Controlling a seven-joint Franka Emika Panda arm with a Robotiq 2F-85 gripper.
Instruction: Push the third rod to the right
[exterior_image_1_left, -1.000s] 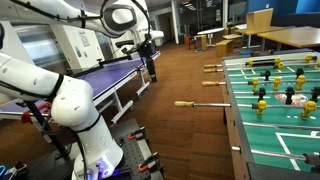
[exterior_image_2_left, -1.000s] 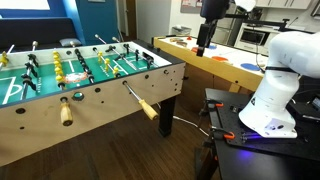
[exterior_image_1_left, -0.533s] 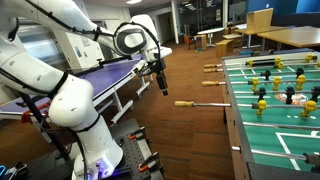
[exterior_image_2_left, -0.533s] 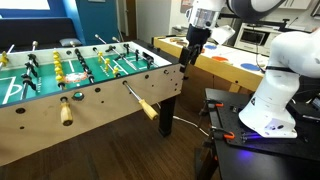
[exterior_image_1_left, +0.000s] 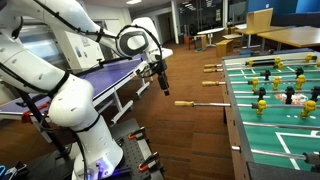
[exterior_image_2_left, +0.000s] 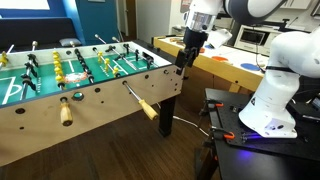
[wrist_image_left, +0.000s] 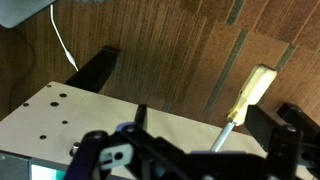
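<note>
The gripper hangs over the wooden floor, well apart from the foosball table. Its fingers are wide open. I see nothing held in them.

The rod to push seems to be the drawn-out rod. Its pale handle stands far out from the table side, lower than the gripper and between it and the table.

To do this step well, I think the gripper should come down to the level of the handle, behind its outer end. Then it should press straight along the rod toward the table, because a push at an angle could slip off the rounded end.

Counted: one arm, one gripper, and at least four handles on this side. These are the drawn-out one, then the middle handle, then the far handles. The player figures are left uncounted.
</note>
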